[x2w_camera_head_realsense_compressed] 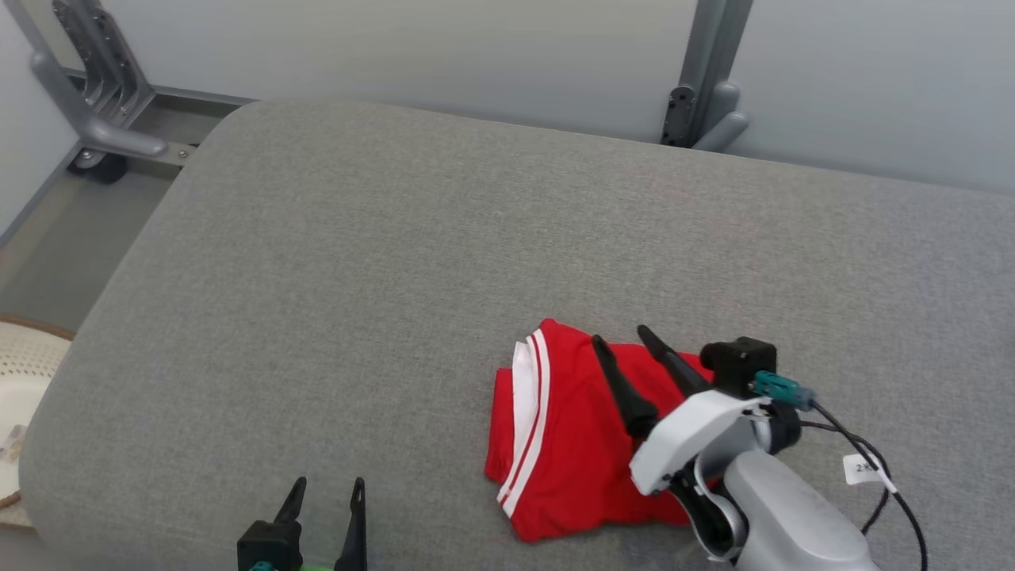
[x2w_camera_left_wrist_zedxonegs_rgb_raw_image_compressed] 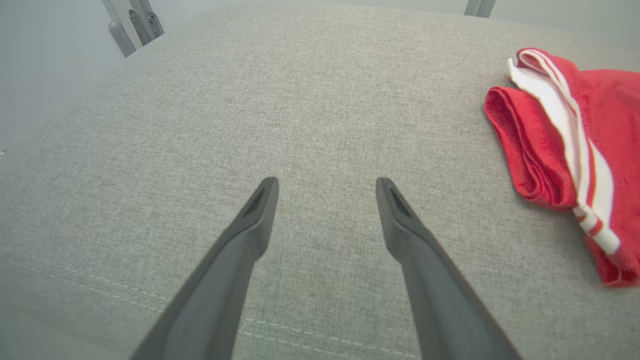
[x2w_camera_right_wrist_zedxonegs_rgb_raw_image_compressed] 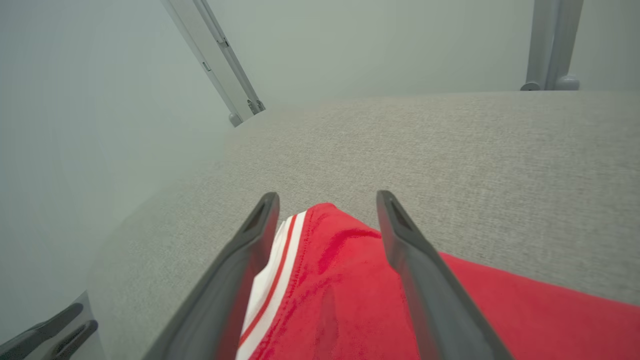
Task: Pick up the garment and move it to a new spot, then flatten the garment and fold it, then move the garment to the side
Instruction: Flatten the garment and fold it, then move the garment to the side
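We note a grey fabric-covered bench (x2w_camera_head_realsense_compressed: 396, 238) with rounded corners; a folded red garment (x2w_camera_head_realsense_compressed: 571, 460) lies near its front edge.

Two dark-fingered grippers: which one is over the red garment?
The right gripper: it hangs open over the folded red white-striped garment. The left gripper is off to the side, over the bare grey padded surface.

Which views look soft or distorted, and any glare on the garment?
Head view: even, soft light, no glare on the garment. Left wrist view: wide-angle bowing of the cushion edge. Right wrist view: hazy, washed-out left side, near garment slightly soft.
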### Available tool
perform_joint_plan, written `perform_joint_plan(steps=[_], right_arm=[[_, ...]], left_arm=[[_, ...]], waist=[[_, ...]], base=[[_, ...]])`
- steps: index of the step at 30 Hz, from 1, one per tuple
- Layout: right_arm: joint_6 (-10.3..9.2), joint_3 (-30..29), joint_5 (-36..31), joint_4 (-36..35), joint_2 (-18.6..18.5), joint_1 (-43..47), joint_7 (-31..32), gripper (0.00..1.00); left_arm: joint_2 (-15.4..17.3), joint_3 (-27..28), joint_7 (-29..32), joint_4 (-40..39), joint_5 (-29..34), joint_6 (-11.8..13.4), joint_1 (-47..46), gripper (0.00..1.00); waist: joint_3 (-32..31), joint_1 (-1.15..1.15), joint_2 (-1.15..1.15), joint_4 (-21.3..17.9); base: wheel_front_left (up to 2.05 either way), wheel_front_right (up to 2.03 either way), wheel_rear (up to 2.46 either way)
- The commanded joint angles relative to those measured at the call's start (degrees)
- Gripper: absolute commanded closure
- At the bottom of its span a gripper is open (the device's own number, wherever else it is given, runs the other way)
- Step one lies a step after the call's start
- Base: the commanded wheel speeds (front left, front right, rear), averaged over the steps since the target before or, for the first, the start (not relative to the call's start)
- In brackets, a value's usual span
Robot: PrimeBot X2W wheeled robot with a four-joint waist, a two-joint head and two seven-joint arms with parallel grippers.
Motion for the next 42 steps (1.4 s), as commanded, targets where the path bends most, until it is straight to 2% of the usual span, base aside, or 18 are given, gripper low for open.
perform_joint_plan(steps=[1, 9, 18, 28, 42], right_arm=[[-0.03, -2.0, -1.8, -0.8, -1.1, 1.8, -0.1, 0.0], [-0.03, -16.9, -10.9, -5.8, -2.4, 11.1, -0.1, 0.0], [-0.03, -25.0, -17.4, -9.6, -1.8, 18.0, -0.1, 0.0], [-0.03, -25.2, -20.6, -13.8, -0.5, 20.6, -0.1, 0.0], [-0.03, -23.8, -21.0, -14.8, -0.1, 20.4, -0.1, 0.0]], left_arm=[[0.1, 0.4, 0.0, -0.7, 0.0, 0.3, 0.2, 0.0], [0.1, 3.6, 0.0, -3.5, 0.1, 1.2, 0.7, 0.0], [0.2, 6.1, 0.0, -5.1, 0.2, 1.0, 1.2, 0.0], [0.2, 7.6, 0.0, -6.0, 0.7, 0.5, 2.1, 0.0], [0.2, 7.2, 0.0, -6.3, 0.6, 0.2, 2.2, 0.0]], waist=[[-1.1, 0.0, 0.0, -3.9], [-2.5, 0.0, 0.0, -10.1], [-2.7, 0.0, 0.0, -14.7], [-3.6, 0.0, 0.0, -17.6], [-3.3, 0.0, 0.0, -16.9]], base=[[0.0, 0.0, 0.0], [0.0, 0.0, 0.0], [0.0, 0.0, 0.0], [0.0, 0.0, 0.0], [0.0, 0.0, 0.0]])
